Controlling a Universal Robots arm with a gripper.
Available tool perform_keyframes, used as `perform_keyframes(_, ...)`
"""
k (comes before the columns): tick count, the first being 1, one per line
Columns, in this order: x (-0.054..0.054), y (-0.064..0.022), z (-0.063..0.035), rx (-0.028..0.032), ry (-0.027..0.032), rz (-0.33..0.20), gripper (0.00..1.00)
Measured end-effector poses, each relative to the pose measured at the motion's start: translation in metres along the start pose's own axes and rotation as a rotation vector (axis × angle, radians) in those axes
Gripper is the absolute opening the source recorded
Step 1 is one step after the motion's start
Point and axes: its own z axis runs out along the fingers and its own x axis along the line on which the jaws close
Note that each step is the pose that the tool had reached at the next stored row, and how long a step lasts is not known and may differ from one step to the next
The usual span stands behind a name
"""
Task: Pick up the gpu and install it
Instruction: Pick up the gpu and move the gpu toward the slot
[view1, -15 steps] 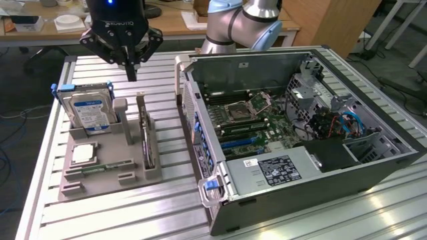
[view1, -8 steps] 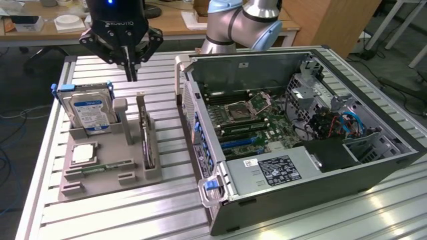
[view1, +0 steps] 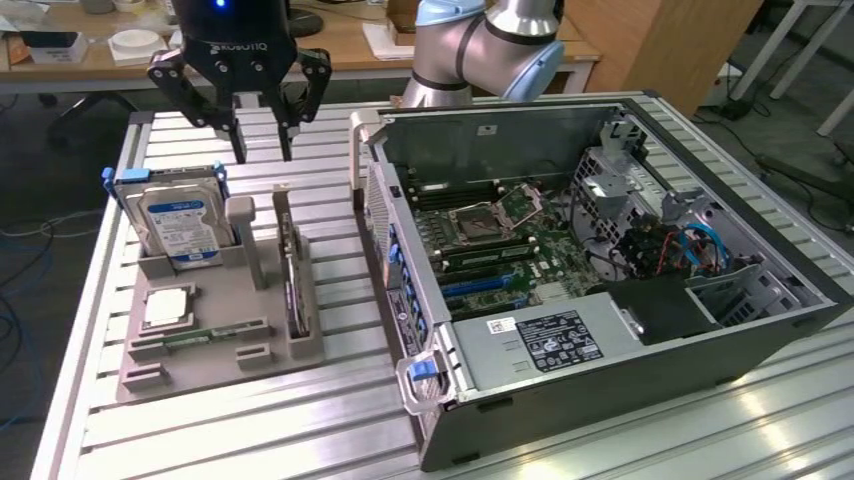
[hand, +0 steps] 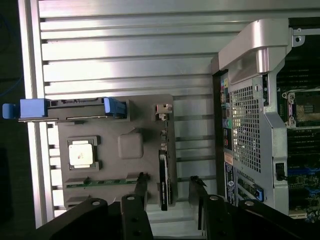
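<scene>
Exterior view: slatted metal tabletop (view1: 200, 420) carrying an open computer case (view1: 627, 370) on the exterior view's right and a grey holder tray (view1: 227, 300) beside it. Black end effector (view1: 263, 150) hovering above the tray, fingers partly spread, gripping nothing. Blue-labelled hard drive (view1: 180, 225) upright in the tray. Thin gpu (view1: 298, 295) on edge in its tray slot, below the fingers, untouched

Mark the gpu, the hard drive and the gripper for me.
gpu (view1: 298, 295): exterior view, on the upright card's dark side.
hard drive (view1: 179, 228): exterior view, on its blue-white label.
gripper (view1: 263, 156): exterior view, midway between its fingertips.
</scene>
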Motion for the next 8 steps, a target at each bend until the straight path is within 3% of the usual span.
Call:
perform_keyframes(1, 0.0000, 0.0000, 0.0000, 0.0000, 0.0000, 0.000, 0.47)
perform_keyframes(8, 0.0000, -0.0006, 0.0009, 0.0036, 0.0018, -0.048, 0.47)
